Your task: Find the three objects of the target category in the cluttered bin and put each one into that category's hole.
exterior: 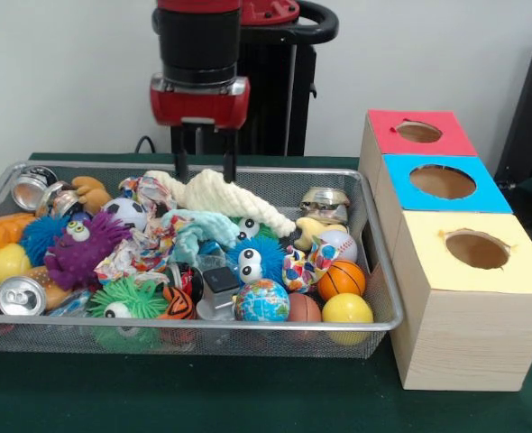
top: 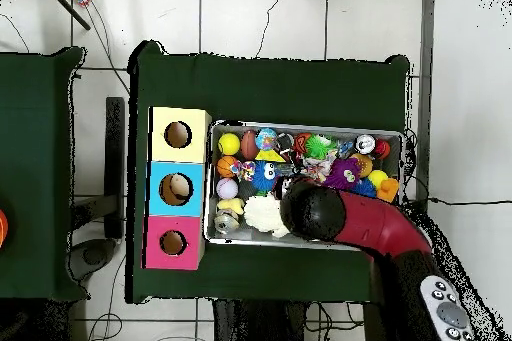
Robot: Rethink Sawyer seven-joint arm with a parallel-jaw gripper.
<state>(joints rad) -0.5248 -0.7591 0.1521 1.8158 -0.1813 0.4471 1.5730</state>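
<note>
Even, diffuse indoor light fills the front view, with no hard beam; the pale wall behind the black two-fingered gripper [exterior: 205,155] is evenly bright. Below the gripper, soft highlights glint on the rounded rim of the large silver wire-mesh bin [exterior: 248,326] and on the crushed silver drink can [exterior: 20,295] well to one side of it. The yellow-topped wooden box [exterior: 472,307] casts a faint, short shadow on the dark green cloth counter [exterior: 248,397]. Fine detail in the front view is slightly soft. In the overhead view the white tiled floor [top: 260,17] is washed out, while the counter reads very dark, nearly without texture.
</note>
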